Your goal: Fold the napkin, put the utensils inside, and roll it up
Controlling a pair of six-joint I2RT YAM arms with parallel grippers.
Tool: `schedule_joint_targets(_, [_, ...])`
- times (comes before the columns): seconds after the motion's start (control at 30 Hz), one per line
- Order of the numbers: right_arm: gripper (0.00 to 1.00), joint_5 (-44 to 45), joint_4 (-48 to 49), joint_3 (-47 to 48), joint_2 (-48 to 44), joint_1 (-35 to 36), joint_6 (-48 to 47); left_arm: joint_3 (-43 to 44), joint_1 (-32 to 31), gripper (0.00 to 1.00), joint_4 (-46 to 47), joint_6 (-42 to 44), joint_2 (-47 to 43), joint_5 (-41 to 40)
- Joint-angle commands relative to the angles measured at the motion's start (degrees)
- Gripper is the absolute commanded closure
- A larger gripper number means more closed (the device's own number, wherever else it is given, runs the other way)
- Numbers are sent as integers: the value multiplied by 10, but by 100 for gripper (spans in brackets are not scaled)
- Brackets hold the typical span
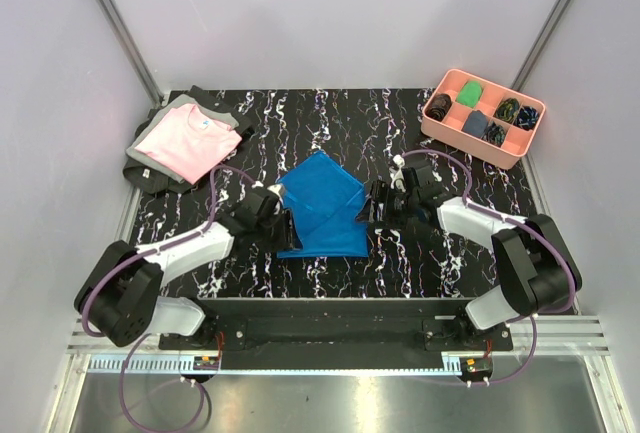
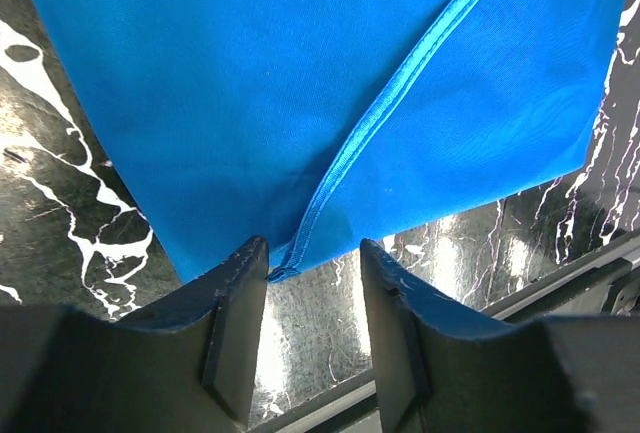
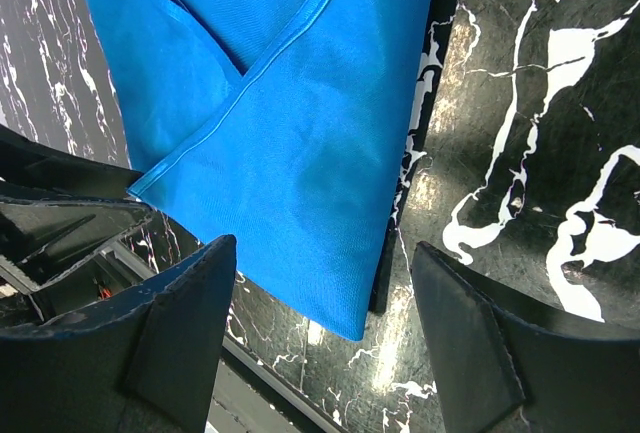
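Note:
The blue napkin (image 1: 320,208) lies folded on the black marble table (image 1: 330,113), one flap laid diagonally over the rest. My left gripper (image 1: 288,225) sits at its near left corner. In the left wrist view the jaws of the left gripper (image 2: 313,253) stand apart, and the hemmed corner of the napkin (image 2: 300,83) just touches the left fingertip. My right gripper (image 1: 368,211) is at the napkin's right edge. The right gripper (image 3: 325,246) is wide open above a folded corner of the napkin (image 3: 290,153), gripping nothing. The utensils are out of view.
A pink folded shirt (image 1: 188,143) lies at the back left. A pink divided tray (image 1: 470,143) with small cloth bundles stands at the back right. The table's front edge (image 2: 430,363) runs just below the napkin's near side.

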Motion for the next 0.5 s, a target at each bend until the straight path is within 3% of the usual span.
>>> schedule_joint_targets(0.0, [21,-5,19,-4,-19,4,1,2,-11,59,14,-10,8,3])
schedule_joint_targets(0.1, [21,-5,21,-6,-20,4,2,2,-14,68,15,-10,12,-6])
schedule_joint_targets(0.27, [21,-3,21,-8,-23,4,1,10,-14,100,33,-10,-8,-4])
schedule_joint_targets(0.47, [20,5,20,-5,-29,4,3,39,-14,100,35,-12,-79,-29])
